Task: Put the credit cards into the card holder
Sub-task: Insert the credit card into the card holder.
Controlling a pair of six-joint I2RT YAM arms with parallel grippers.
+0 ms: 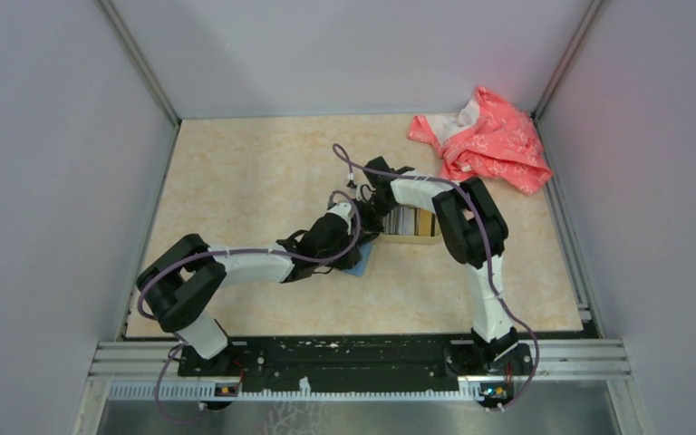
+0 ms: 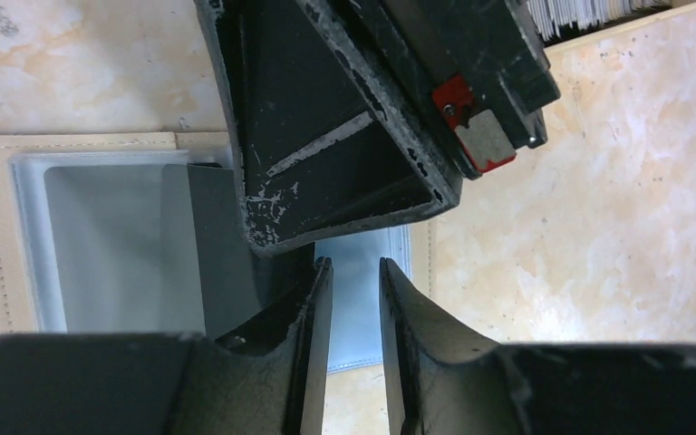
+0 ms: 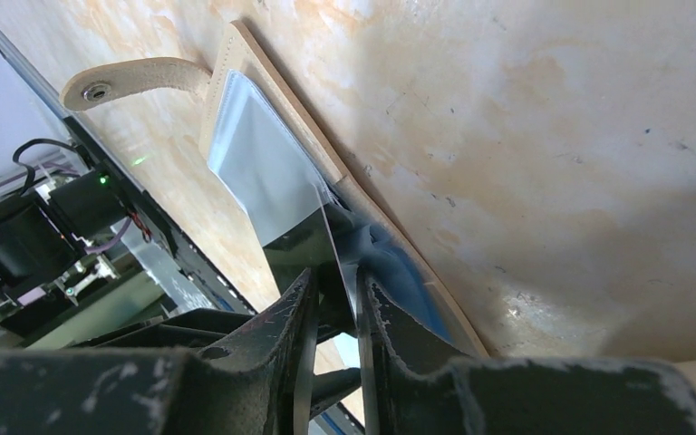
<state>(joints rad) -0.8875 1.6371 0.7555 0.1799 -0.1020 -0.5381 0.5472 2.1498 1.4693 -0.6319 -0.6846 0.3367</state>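
Beige card holder (image 3: 283,109) lies open on the tabletop (image 3: 553,136) — right fingers (image 3: 290,326) stand slightly apart around a grey card's edge, apparently to slide it into the clear pocket (image 3: 254,154), while left fingers (image 2: 313,313) sit narrowly apart at its edge, likely steadying it — grip unclear.

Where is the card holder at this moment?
In the top view the card holder lies open near the middle of the table, under the left end effector, just to the near-left of the tan box of cards.
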